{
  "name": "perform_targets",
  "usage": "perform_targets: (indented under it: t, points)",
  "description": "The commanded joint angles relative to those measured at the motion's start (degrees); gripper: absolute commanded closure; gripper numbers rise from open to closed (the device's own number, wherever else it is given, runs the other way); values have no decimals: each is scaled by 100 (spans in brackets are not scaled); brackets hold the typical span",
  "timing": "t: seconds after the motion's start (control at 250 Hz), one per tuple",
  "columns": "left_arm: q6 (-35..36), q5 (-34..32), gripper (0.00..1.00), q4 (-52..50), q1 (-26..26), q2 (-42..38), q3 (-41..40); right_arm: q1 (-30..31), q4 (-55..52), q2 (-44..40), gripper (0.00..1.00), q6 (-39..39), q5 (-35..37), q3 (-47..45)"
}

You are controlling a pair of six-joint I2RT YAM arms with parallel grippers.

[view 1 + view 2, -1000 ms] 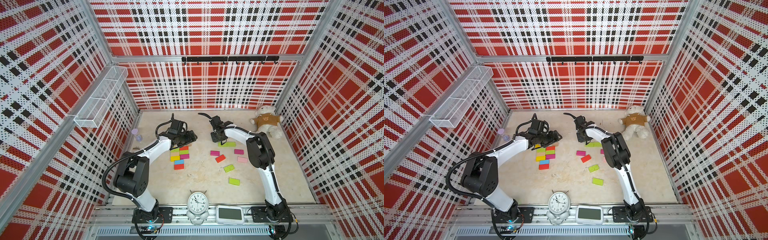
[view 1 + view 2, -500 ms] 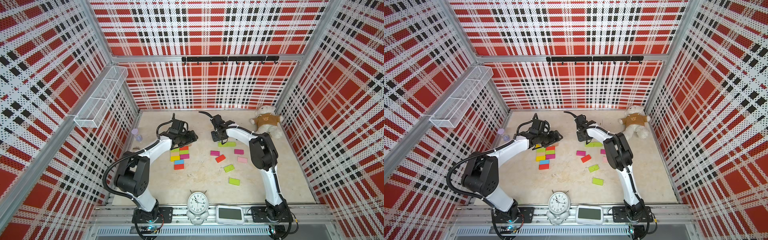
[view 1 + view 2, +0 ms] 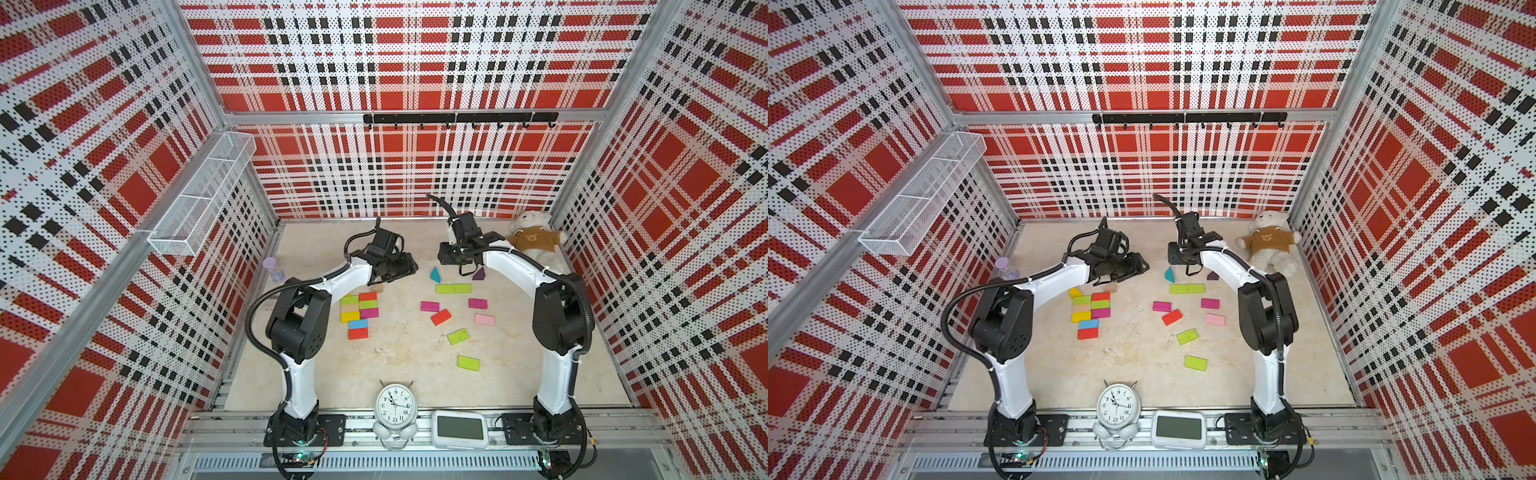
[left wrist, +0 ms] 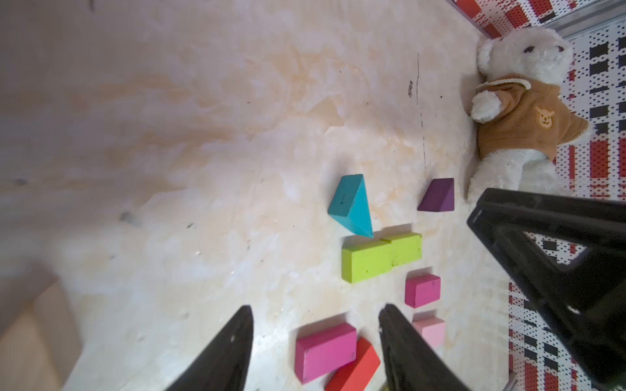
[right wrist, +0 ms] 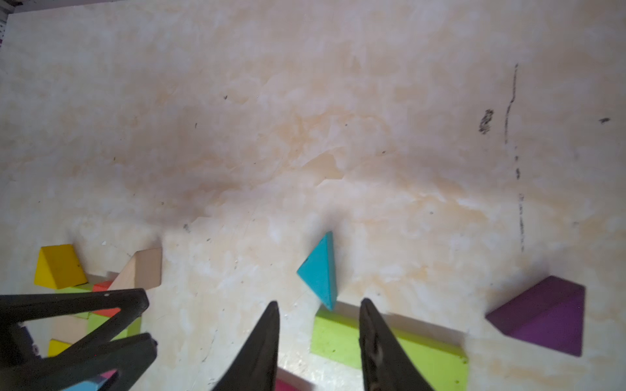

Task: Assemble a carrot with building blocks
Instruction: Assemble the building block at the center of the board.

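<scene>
1. Beside the left arm: tight cluster of building blocks [image 3: 359, 309], flat on the table [image 3: 395, 365].
2. Above its far end: left gripper [image 4: 315, 307], spread, pinching nothing.
3. Centre: teal wedge [image 5: 318, 270], tip at a lime pair [image 5: 389, 348].
4. Just short of that wedge: right gripper [image 5: 319, 303], parted, empty.
5. Further right: purple wedge [image 3: 479, 274]; nearer the front, loose blocks [image 3: 440, 317], scattered.
6. Far right corner: teddy bear [image 3: 534, 241].

Table [image 3: 395, 365], left of centre: packed cluster of blocks [image 3: 359, 309]; right of centre: loose blocks [image 3: 457, 336], scattered apart; behind these, an end-to-end pair [image 3: 453, 288], with left wedge [image 3: 435, 275] and right wedge [image 3: 479, 273] just behind it. Far right corner: stuffed bear [image 3: 534, 243]; front edge: clock [image 3: 394, 405], display unit [image 3: 459, 428] just right of it.
</scene>
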Motion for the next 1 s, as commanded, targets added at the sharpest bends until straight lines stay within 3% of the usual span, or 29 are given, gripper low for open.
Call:
perform_targets:
  t: [0.0,0.396,0.996]
  points:
    - [-154,-47,42,163,-118,482,500,-111,344,273,66,104,-429,-57]
    - [-261,-304,54,-428,-242,1744,1854,-356,396,1161,79,-61,-587,426]
    - [-37,-459,55,-858,-331,2051,2100,-347,627,1521,80,40,-970,321]
